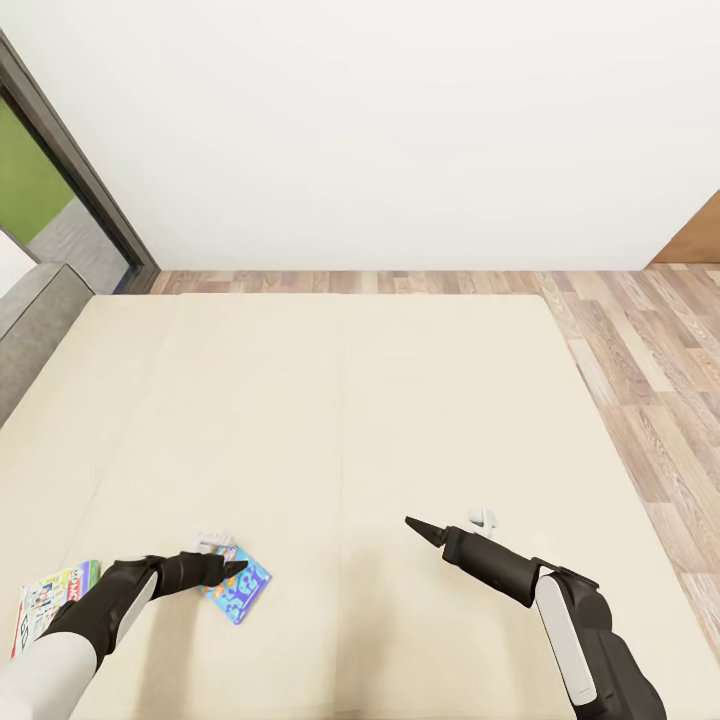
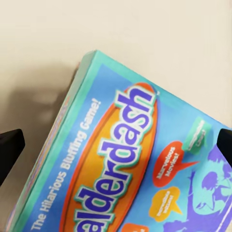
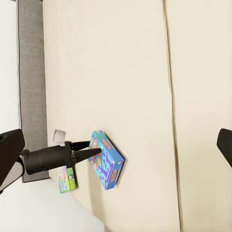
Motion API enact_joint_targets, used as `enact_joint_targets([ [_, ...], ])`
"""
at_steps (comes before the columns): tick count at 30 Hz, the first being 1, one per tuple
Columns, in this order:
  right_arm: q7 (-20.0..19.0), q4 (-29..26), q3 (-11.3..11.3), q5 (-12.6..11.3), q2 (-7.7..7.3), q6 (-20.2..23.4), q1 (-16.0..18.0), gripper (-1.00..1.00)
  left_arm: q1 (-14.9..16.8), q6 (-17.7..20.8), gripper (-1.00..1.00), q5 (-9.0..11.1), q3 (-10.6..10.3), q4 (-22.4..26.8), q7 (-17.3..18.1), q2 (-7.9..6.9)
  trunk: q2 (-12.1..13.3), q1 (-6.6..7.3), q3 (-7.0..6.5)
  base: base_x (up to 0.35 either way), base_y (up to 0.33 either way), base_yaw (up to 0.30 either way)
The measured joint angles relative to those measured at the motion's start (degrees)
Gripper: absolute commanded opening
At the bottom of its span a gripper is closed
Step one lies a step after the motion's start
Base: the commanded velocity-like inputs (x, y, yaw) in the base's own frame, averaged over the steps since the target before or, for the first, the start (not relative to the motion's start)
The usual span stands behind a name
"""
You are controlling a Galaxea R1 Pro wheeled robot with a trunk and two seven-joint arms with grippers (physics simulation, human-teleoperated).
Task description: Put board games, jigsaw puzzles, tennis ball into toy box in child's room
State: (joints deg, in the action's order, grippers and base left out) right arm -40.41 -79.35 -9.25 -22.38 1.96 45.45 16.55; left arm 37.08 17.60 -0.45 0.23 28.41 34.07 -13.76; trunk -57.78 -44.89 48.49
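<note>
Currently the left gripper is sitting right over the Balderdash game box, which is lying flat on the bed near its front edge, toward the front-left corner. In the left wrist view the box is filling the space between the two dark fingers, which are standing apart on either side of it and not yet touching, so the fingers are open. In the right wrist view the fingers are looking spread, tips at the box's near edge.

The Monopoly box is lying further toward the bed's left edge, partly hidden behind the left arm.

The right gripper is hovering empty over the front-middle of the mattress, well apart from both boxes; its fingers are wide open, holding nothing.

Handling judgement: thin, rigid cardboard box, probably light, glossy printed lid, so likely slippery. Lying flush on soft mattress, so there is little edge to get under. Best hold is probably across the short width, pinching the two long side walls near the middle to keep it from pivoting. A corner grip would risk it swinging or slipping.
</note>
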Motion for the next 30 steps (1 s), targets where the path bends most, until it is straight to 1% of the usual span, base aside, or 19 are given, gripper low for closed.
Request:
enact_joint_targets([
  [5,0.0,0.0,0.02,0.0,0.0,0.0,0.01,1.0,0.0,-0.24,1.0,-0.03,0.0,-0.02,0.0,0.02,0.0,0.0,0.0,0.0,-0.018,0.0],
  [11,0.04,-0.01,0.0,0.01,0.0,0.0,-0.01,1.0,0.0,-0.31,1.0,-0.03,-0.01,-0.04,0.01,0.06,0.0,0.0,0.0,0.0,-0.152,0.0],
  [27,0.0,0.0,0.34,0.0,0.0,-0.09,0.01,1.0,0.0,-0.3,1.0,-0.03,0.0,-0.02,-0.08,0.07,0.0,0.0,0.0,0.0,-0.007,0.0],
  [30,-0.01,-0.01,0.37,0.01,0.0,-0.09,-0.01,1.0,0.0,-0.29,1.0,-0.06,-0.01,-0.03,-0.09,0.1,0.0,0.0,0.0,0.0,-0.099,0.0],
])
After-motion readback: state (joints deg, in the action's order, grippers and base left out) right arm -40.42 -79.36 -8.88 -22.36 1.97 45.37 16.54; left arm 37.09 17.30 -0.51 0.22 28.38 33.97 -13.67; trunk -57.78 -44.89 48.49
